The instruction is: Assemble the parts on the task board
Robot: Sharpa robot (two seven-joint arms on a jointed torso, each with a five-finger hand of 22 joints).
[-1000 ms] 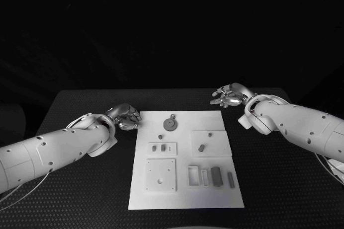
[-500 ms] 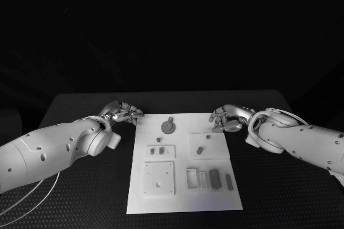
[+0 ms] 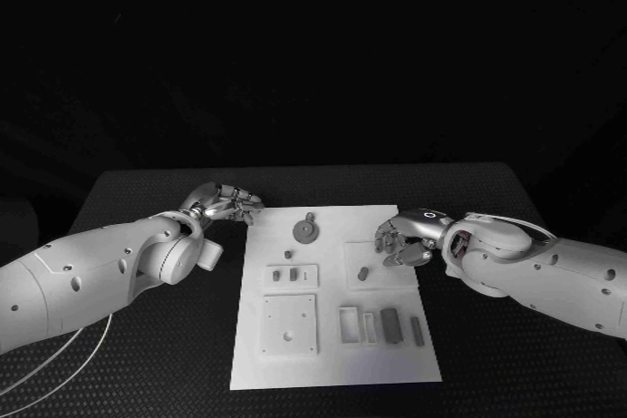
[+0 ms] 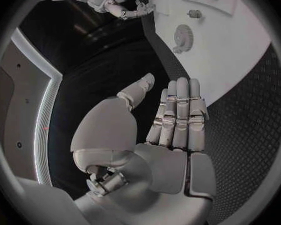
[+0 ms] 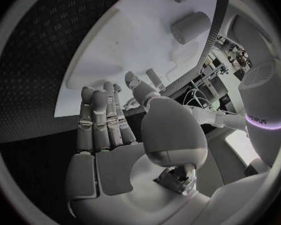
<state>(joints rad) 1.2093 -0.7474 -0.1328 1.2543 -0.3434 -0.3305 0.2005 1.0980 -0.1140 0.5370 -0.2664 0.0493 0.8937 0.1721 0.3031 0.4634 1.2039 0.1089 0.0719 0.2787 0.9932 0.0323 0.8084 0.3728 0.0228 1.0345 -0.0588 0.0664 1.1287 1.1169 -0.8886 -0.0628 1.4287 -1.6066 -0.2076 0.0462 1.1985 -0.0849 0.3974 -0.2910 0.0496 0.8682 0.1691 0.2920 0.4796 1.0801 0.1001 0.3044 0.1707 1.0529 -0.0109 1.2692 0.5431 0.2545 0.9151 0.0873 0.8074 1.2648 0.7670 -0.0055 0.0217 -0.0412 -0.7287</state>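
The white task board (image 3: 333,359) lies in the middle of the table. On it are a round grey gear (image 3: 307,229), a small peg (image 3: 290,252), a short part (image 3: 362,274) on a raised plate and long grey parts (image 3: 390,324) near the front right. My left hand (image 3: 225,203) hovers off the board's far left corner, fingers straight and holding nothing (image 4: 175,125). My right hand (image 3: 408,235) is at the board's right edge beside the raised plate, fingers partly curled and also holding nothing (image 5: 109,130). The right wrist view shows a cylindrical part (image 5: 190,27) on the board (image 5: 134,50).
Black textured table (image 3: 144,345) surrounds the board on all sides. A square plate with a hole (image 3: 290,325) and a framed slot (image 3: 352,323) sit on the board's front half. The left wrist view shows the gear (image 4: 183,35) and the right hand (image 4: 115,0) beyond it.
My right hand has come from the table's far right corner toward me, to the board's right edge. My left hand has shifted slightly toward the far side.
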